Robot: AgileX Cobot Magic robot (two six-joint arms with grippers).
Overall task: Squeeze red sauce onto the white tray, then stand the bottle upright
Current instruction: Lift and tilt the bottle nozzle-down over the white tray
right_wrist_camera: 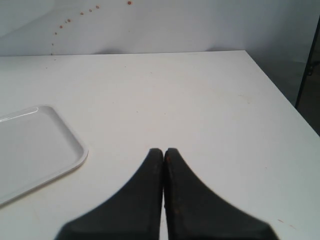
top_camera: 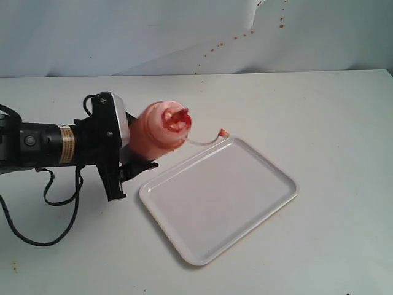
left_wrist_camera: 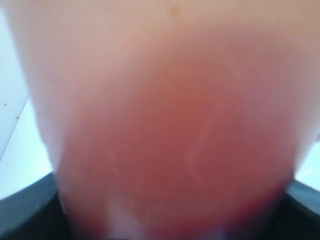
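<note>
The left gripper (top_camera: 131, 152) clasps the bottle (top_camera: 156, 134), tipped sideways. Its nozzle (top_camera: 178, 118) aims toward the white tray (top_camera: 233, 196), just beside.

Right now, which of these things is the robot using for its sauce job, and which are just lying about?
Part of the job: the bottle, tilted in the left gripper; the red sauce inside it; the white tray, no sauce on it yet.
Just lying about: the right gripper, shut and idle; black cable on the table; red specks on the back wall.
</note>
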